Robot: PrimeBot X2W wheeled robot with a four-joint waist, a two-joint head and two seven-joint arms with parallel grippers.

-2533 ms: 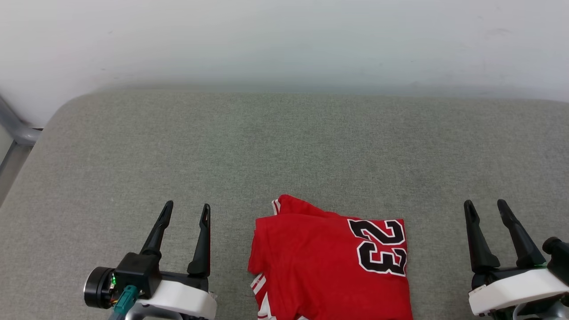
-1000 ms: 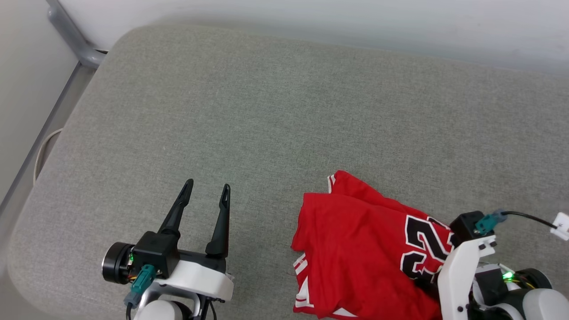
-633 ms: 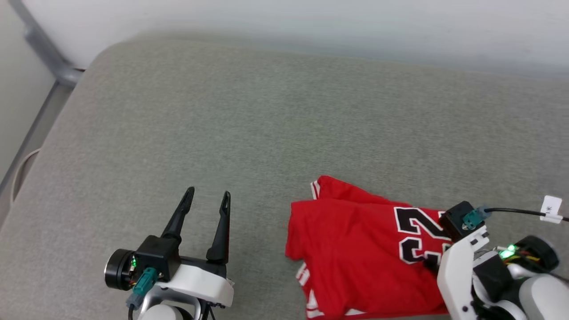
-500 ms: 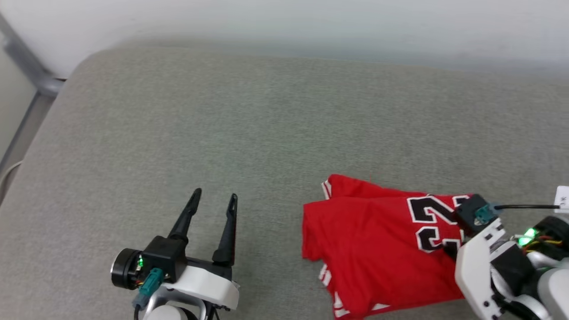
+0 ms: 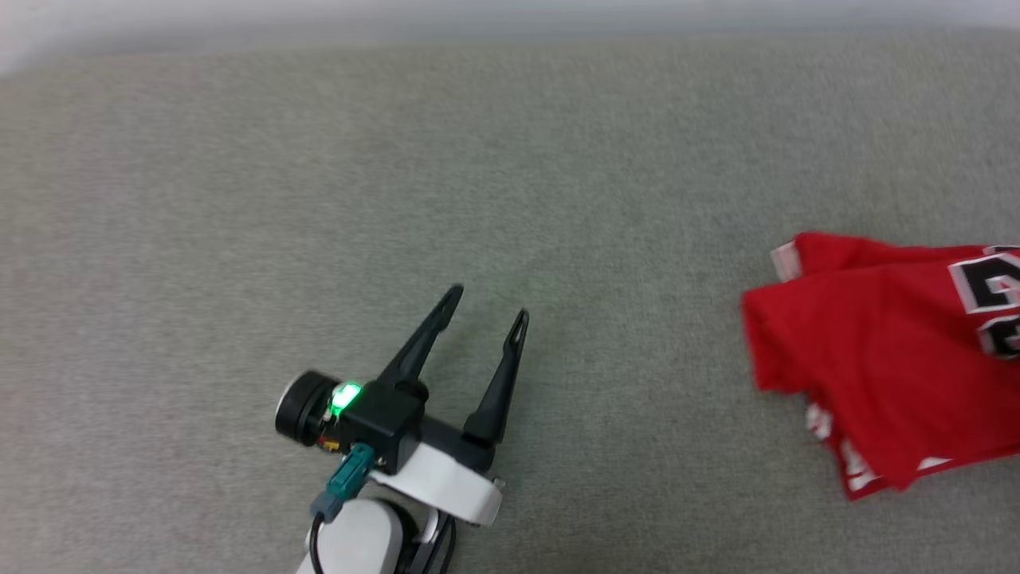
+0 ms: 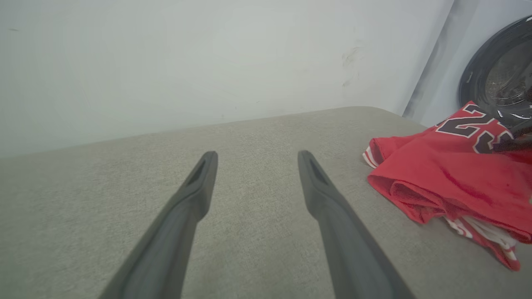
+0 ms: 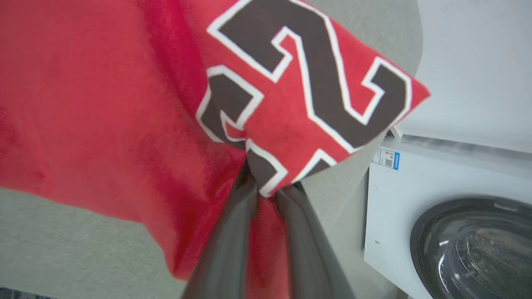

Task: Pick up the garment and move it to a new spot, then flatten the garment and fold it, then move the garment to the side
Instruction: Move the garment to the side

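Red garment [image 7: 104, 104] marked "2", right claw [image 7: 268, 187] pinching

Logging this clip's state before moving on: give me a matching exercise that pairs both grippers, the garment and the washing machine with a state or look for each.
Things:
1. left gripper
2. right gripper
3. garment
4. washing machine

States or looks:
A. white body, dark round door
B. shut, pinching cloth beside a black number
C. open, holding nothing
D. red, folded over, white-striped trim

Pairs: 1-C, 2-B, 3-D, 4-A
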